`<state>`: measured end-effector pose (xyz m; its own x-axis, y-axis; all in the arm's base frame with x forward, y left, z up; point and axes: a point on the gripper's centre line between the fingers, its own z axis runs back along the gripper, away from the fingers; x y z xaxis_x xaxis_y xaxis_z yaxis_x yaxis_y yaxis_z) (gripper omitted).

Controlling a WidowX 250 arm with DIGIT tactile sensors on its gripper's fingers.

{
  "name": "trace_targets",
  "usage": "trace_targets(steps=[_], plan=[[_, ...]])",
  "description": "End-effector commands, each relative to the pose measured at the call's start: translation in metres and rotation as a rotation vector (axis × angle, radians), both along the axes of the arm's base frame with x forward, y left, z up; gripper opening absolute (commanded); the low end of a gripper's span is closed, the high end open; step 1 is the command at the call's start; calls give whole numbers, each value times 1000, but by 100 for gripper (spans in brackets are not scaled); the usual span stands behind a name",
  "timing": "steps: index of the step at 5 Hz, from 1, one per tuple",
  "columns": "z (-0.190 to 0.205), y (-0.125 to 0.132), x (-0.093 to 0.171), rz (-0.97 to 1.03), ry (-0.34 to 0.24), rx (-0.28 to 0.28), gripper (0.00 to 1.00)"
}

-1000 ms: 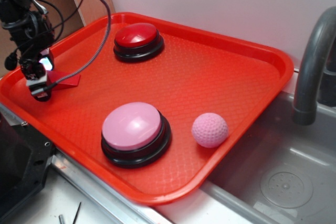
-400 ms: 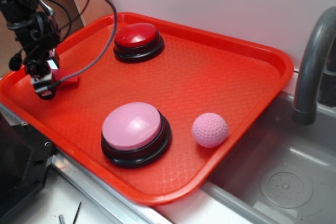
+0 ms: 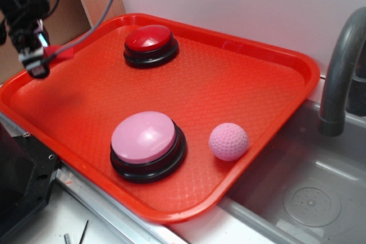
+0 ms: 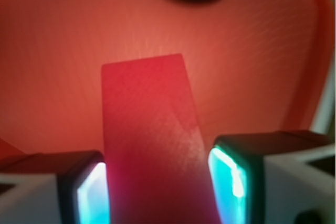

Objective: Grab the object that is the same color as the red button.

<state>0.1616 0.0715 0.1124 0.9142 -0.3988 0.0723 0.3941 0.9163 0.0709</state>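
**Red block pinched above tray's far-left corner**

Gripper clamped on the red block, pads glowing teal against both its long edges. Block jutting forward from between the jaws, flat face up, tray floor blurred behind it. Seen from outside, gripper raised over the left rim of the red tray, block poking out to the right, clear of the surface. Red button near, toward the back. Pink button at the front, pink dimpled ball just beside it.
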Motion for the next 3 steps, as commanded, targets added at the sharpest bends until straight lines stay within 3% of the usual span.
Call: trace_targets(steps=[1, 2, 3], plan=[[103, -21, -9, 426, -92, -109, 0], [110, -13, -13, 481, -118, -145, 0], [104, -6, -8, 505, -107, -143, 0]])
